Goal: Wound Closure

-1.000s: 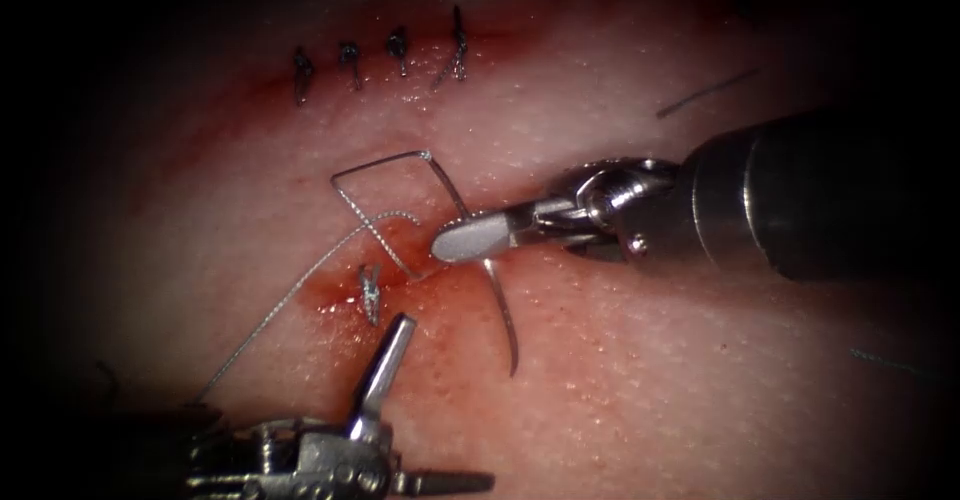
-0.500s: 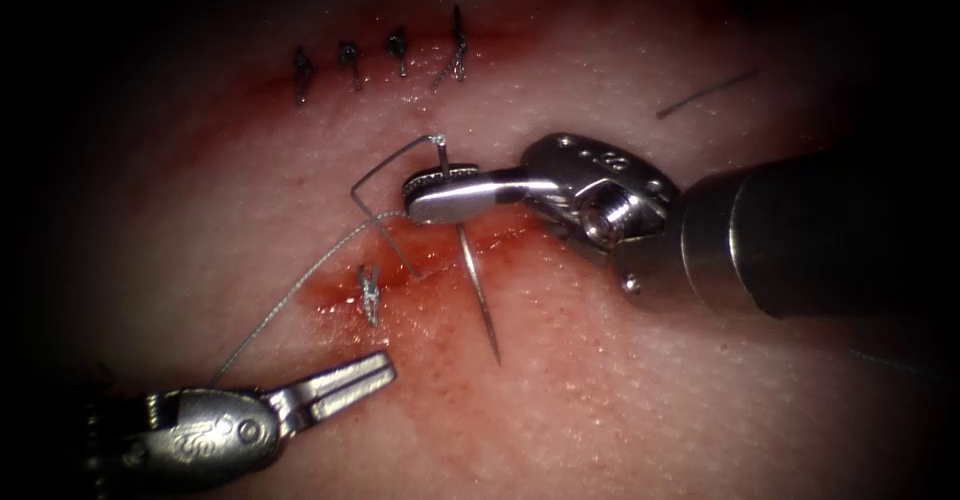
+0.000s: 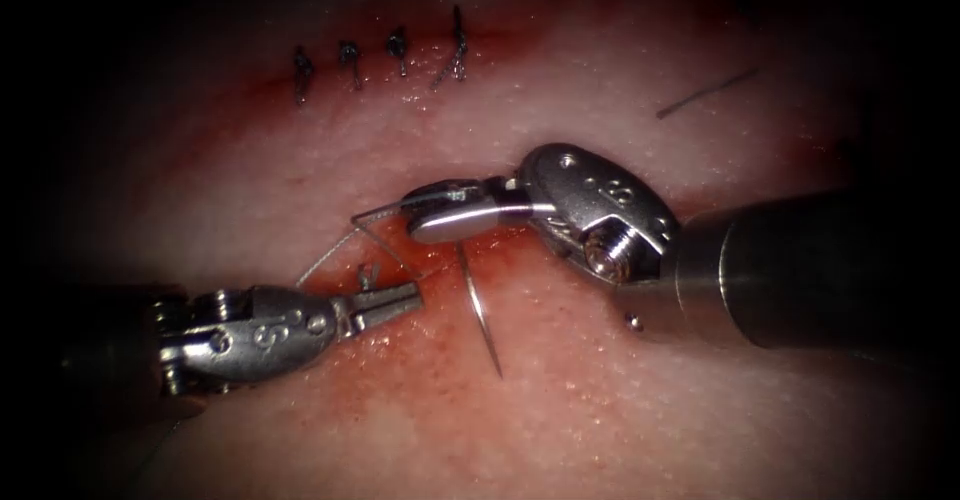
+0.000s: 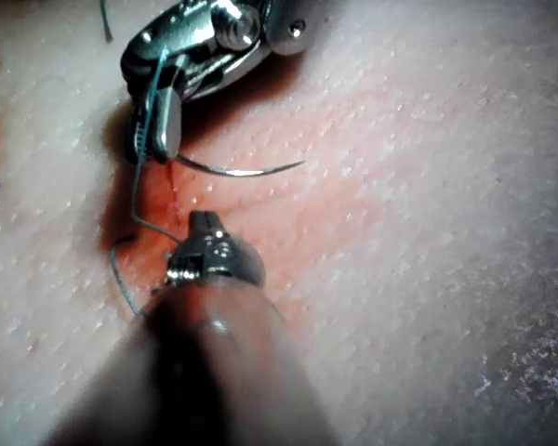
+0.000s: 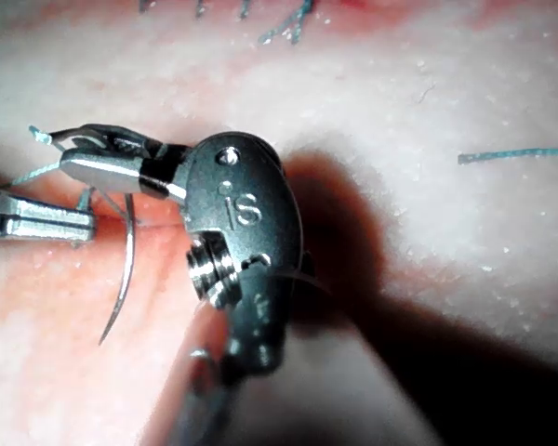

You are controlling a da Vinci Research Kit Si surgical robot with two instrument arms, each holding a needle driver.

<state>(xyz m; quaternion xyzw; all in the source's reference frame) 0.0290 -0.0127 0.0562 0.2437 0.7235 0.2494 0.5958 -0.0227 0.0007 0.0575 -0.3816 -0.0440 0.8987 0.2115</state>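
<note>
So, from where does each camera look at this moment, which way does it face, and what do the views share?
Endoscope: above and in front of the cut, facing down; right tool holds the needle near its thread end, tip free; left tool holds nothing visible.
Left wrist: looks along its own shaft at its tool.
Right wrist: looks along its own shaft at its tool.
Shared: needle, thread, tissue.

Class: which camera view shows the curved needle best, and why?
The endoscope view: the needle hangs from the right tool, its free length above the tissue. Both wrist views also show it, closer and more oblique.
</note>
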